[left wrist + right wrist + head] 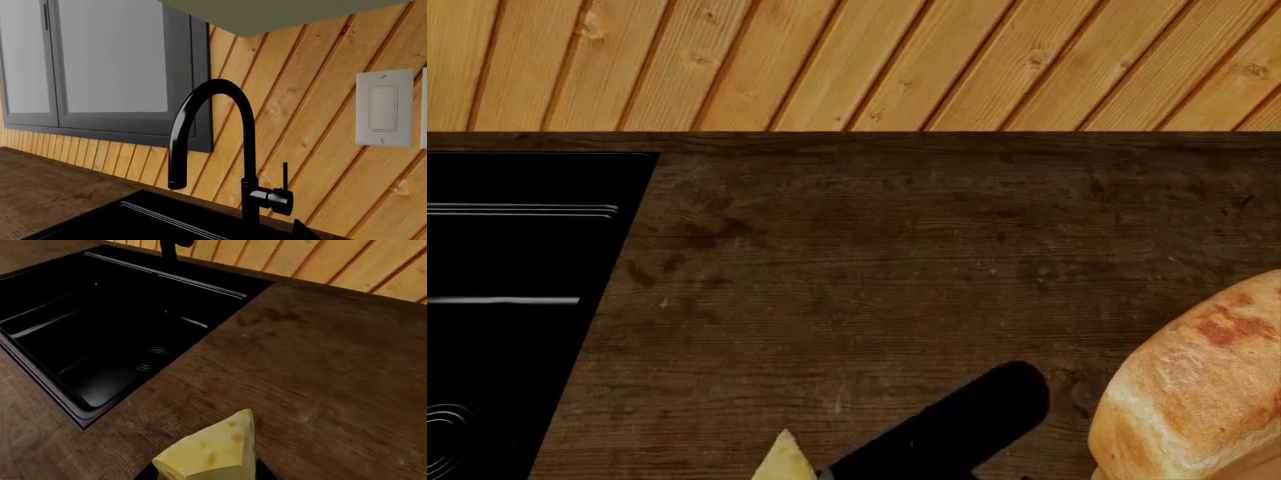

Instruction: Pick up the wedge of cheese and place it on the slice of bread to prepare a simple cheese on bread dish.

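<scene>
The right pincer (827,472) holds the wedge of cheese (212,452), a dark finger on each side of it. The cheese is held above the wooden bench (894,260). The loaf of bread (1194,390) lies well to its right, the black sink (107,330) to its left. The left pincer is out of sight.

The cheese (213,452) is pale yellow with darker round spots. The bread (1198,385) has a golden-brown crust mottled orange. The sink (113,330) and faucet (223,150) are glossy black, the countertop (908,260) dark brown wood, the wall (854,60) honey-coloured diagonal planks.
</scene>
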